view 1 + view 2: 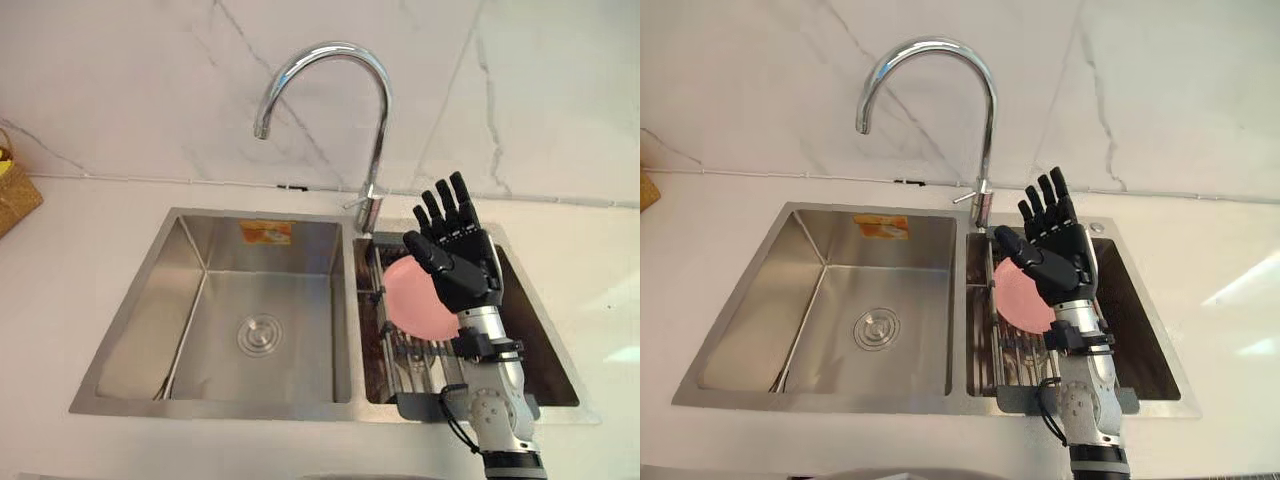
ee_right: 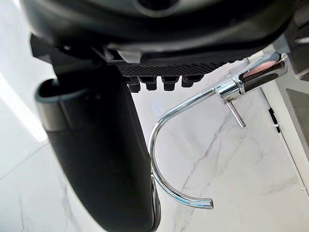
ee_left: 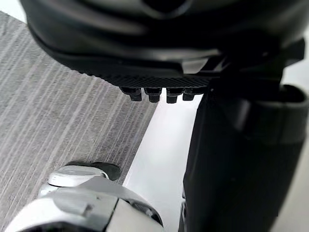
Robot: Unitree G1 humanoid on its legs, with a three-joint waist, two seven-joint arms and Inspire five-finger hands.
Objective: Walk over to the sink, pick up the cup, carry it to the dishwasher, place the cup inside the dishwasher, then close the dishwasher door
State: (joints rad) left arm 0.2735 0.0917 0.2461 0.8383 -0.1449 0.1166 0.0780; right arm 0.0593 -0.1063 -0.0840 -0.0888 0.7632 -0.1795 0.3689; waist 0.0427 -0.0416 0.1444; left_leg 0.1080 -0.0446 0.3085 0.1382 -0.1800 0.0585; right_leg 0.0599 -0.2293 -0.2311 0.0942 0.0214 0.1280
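Pink plate (image 1: 412, 298) sits in the wire rack (image 1: 408, 355) of the sink's (image 1: 150, 310) right basin, right robot hand (image 1: 465, 265) spread and raised above the sink, fingers pointing up and away; left robot hand (image 3: 159, 29) relaxed, idle.

- Marble wall (image 1: 520, 90), grey-veined, behind the counter (image 1: 70, 240).
- Basket (image 1: 15, 195) at the counter's left edge.
- Glare (image 1: 1240, 290) on the counter's right side.
- Grey striped floor (image 3: 58, 106) below.

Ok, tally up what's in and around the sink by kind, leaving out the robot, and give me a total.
Pink plate: 1
Faucet: 1
Wire rack: 1
Woven basket: 1
Orange sticker: 1
Total: 5
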